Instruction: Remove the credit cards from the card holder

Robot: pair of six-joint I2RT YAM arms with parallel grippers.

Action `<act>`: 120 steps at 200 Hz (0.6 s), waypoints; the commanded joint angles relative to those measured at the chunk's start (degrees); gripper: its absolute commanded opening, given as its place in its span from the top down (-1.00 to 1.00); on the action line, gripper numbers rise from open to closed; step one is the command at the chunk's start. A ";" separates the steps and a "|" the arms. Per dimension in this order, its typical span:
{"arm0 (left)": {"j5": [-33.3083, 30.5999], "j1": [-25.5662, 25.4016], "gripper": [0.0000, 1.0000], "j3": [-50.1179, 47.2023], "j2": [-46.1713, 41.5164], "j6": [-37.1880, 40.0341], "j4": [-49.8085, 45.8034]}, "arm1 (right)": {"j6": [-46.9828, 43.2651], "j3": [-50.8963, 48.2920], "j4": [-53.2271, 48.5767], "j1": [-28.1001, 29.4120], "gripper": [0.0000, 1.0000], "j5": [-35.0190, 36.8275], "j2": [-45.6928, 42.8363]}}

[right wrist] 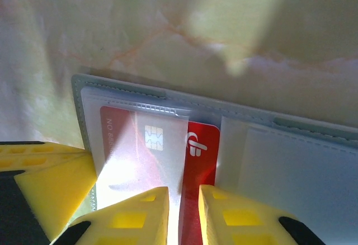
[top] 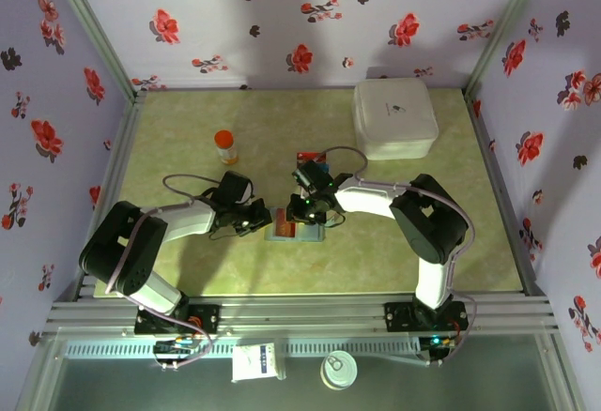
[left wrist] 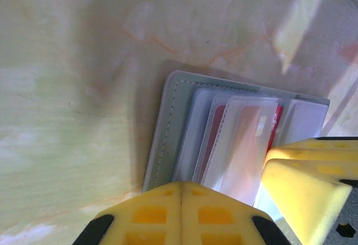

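Nearest to me, in front of my bases, a white packet (top: 256,361) and a round tin (top: 338,370) lie below the rail. Both my arms reach in over the pale green desk (top: 188,270) and meet at its middle.

There the card holder (top: 293,230) lies open and flat on the desk, between my two wrists. My left fingers (left wrist: 140,217) are pressed together with no gap, and I see nothing between them. Their tips sit at the holder's near edge and hide that part of it. Beyond them the grey stitched border (left wrist: 165,127) and the layered clear pockets (left wrist: 246,139) fan away from me.

My right fingers (right wrist: 140,217) stand a narrow way apart over the same holder, just beside my left ones. The red card (right wrist: 200,150) shows in the gap between them. Most of that card sits under a clear pocket, chip showing through, and one end pokes out bare towards the fold. Whether my right fingers pinch the card or only rest over it, I cannot tell. The holder's other panel (right wrist: 302,172) lies to the right of the card.

Just past my right wrist a small red and blue flat piece (top: 313,159) lies on the desk, too small to tell what it is. Farther left stands an orange bottle (top: 225,145). At the far right corner sits a white square box (top: 394,118).
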 commanded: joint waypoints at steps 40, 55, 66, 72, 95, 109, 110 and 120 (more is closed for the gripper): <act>-0.14 0.42 0.91 0.19 -1.50 0.68 -3.23 | -1.65 0.76 -3.86 0.56 0.56 2.55 -2.36; -0.18 0.37 0.91 0.89 -2.07 0.75 -3.84 | -1.57 0.46 -3.60 0.56 0.56 2.76 -3.16; -0.06 0.37 0.91 1.44 -2.24 0.77 -4.21 | -1.57 0.37 -3.51 0.55 0.56 2.89 -3.72; 0.06 0.37 0.91 1.71 -2.35 0.81 -4.38 | -1.65 0.30 -3.50 0.56 0.56 2.97 -3.99; 0.42 0.02 0.93 2.55 -2.22 0.79 -4.34 | -1.57 0.12 -3.17 0.55 0.56 2.84 -4.46; 0.56 -0.39 0.93 3.29 -1.70 0.94 -4.35 | -1.41 -0.07 -2.83 0.52 0.56 2.58 -4.29; 0.52 -0.41 0.93 3.35 -1.69 0.90 -4.34 | -1.40 -0.10 -2.82 0.54 0.56 2.57 -4.26; 0.66 -0.74 0.94 3.78 -1.16 1.03 -4.34 | -1.26 -0.11 -2.50 0.53 0.56 2.26 -4.13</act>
